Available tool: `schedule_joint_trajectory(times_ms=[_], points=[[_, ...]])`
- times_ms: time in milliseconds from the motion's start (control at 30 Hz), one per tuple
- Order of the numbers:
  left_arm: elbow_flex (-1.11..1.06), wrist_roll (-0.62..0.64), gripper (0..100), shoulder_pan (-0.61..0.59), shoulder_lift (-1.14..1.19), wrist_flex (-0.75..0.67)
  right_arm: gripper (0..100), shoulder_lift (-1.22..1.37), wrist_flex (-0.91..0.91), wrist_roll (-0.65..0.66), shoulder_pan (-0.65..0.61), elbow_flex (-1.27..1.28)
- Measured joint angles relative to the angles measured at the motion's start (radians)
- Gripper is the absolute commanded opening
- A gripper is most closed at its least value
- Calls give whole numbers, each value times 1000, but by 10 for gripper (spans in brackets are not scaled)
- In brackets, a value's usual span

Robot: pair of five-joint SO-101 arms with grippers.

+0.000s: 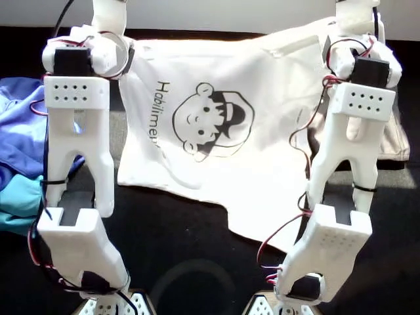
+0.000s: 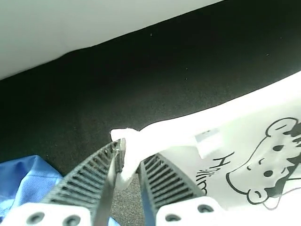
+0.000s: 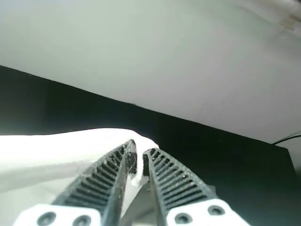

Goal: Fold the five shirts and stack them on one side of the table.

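White shirt (image 1: pixel 262 177) seemed soft and limp to me. My left gripper (image 2: pixel 128 153) and right gripper (image 3: pixel 139 157) each pinched one far corner, a good hold.

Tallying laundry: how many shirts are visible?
4: white shirt spread centrally; blue shirt and teal shirt heaped at the left edge; beige one behind the right arm. More may be hidden.

The white shirt (image 1: pixel 262 170) covers the middle and far part of the black table (image 1: pixel 190 243), a heap of blue clothes (image 1: pixel 20 131) crowds its left edge, and bare tabletop lies near the front between the left arm (image 1: pixel 75 131) and right arm (image 1: pixel 354 151).
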State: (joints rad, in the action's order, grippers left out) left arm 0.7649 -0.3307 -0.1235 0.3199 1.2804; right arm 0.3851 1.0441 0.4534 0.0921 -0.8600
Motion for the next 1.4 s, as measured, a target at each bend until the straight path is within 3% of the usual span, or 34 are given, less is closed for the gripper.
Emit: schedule_joint_trajectory(times_ms=[233, 533, 733, 900, 1133, 1400], points=[[192, 0, 8, 0, 187, 3, 6, 60, -2, 0, 0, -2], [204, 0, 9, 0, 420, 26, 6, 209, 41, 0, 0, 0], [204, 0, 9, 0, 494, 40, 6, 276, 192, 0, 0, 0], [253, -2, 9, 0, 496, 164, 6, 273, 338, 0, 2, 0], [304, -133, 9, 0, 496, 445, 6, 183, 549, 0, 2, -2], [189, -147, 9, 0, 496, 480, 6, 157, 706, 0, 31, -2]])
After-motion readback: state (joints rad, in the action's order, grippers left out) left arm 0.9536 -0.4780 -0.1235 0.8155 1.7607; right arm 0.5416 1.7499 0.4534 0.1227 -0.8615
